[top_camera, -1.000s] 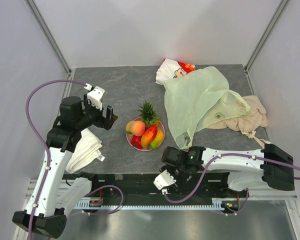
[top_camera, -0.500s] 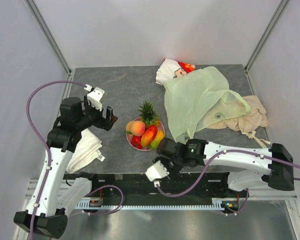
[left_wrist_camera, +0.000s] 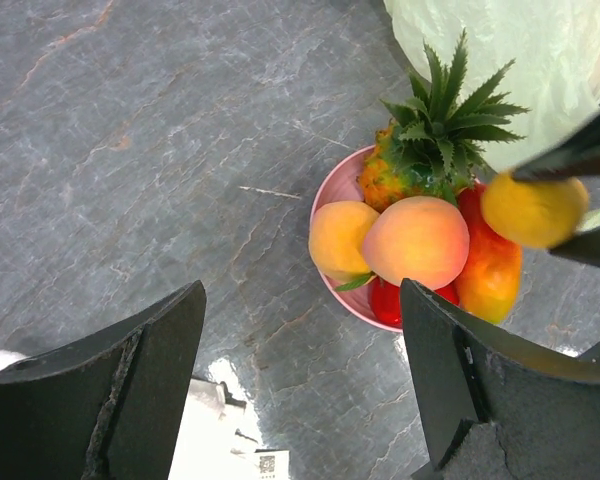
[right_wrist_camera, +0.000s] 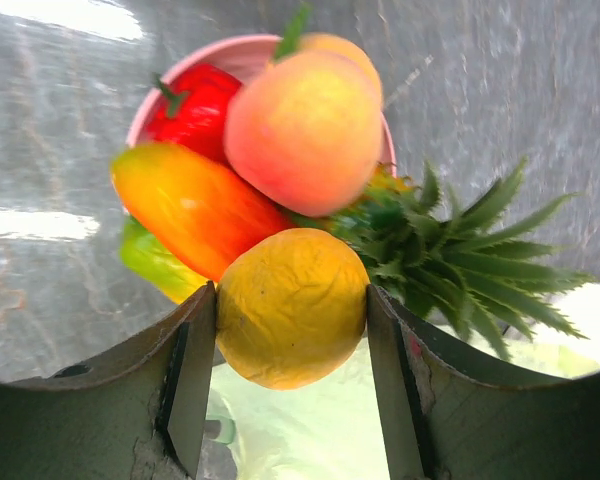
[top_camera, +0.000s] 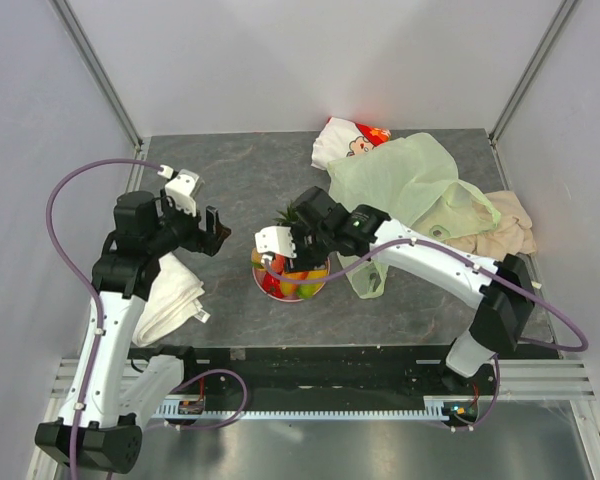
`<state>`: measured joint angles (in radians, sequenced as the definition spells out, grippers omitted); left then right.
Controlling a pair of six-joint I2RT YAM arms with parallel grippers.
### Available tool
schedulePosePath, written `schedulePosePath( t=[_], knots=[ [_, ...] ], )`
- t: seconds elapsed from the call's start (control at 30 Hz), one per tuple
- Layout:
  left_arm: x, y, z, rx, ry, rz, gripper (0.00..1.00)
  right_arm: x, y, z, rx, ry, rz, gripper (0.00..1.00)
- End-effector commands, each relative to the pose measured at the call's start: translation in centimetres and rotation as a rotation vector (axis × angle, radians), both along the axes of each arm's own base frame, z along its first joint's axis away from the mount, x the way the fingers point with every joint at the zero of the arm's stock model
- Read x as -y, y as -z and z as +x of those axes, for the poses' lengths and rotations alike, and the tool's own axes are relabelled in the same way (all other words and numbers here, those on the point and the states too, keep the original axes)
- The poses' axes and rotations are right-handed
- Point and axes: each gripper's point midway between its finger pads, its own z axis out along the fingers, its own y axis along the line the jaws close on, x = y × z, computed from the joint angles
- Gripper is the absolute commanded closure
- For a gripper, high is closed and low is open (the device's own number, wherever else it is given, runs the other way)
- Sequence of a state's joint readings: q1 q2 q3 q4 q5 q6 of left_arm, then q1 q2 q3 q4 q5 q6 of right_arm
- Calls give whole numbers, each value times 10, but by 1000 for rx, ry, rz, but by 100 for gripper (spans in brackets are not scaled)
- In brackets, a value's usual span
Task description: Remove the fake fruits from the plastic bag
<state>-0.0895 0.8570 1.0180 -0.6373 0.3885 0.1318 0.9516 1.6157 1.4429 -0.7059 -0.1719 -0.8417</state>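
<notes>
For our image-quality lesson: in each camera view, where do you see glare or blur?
Top external: even light, no strong glare on the grey stone-patterned table. Left wrist: a white glare patch low on the table. Right wrist: bright streaks on the table at left, while the round yellow plastic fruit is sharp.

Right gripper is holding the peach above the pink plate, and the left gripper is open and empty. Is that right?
Not quite. The right gripper holds a round yellow fruit, not the peach, which lies on the pink plate; the right wrist view shows it. It is above the plate, and the left gripper is open and empty.
</notes>
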Motion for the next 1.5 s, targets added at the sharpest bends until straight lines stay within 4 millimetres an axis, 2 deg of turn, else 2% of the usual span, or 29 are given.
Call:
schedulePosePath(
  t=[0.0, 0.1, 0.57, 1.2, 1.47],
  knots=[
    [5, -8, 7, 21, 9, -51, 15, -12, -21, 21, 20, 11, 69, 47],
    [4, -6, 9, 15, 4, -59, 15, -13, -18, 25, 14, 0, 69, 46],
    [5, 2, 12, -8, 13, -79, 16, -13, -18, 20, -5, -7, 77, 40],
    [7, -1, 11, -11, 24, -105, 16, -14, -29, 15, -28, 14, 116, 41],
    [9, -1, 13, -12, 33, -112, 16, -3, -35, 22, 4, 83, 106, 44]
  ],
)
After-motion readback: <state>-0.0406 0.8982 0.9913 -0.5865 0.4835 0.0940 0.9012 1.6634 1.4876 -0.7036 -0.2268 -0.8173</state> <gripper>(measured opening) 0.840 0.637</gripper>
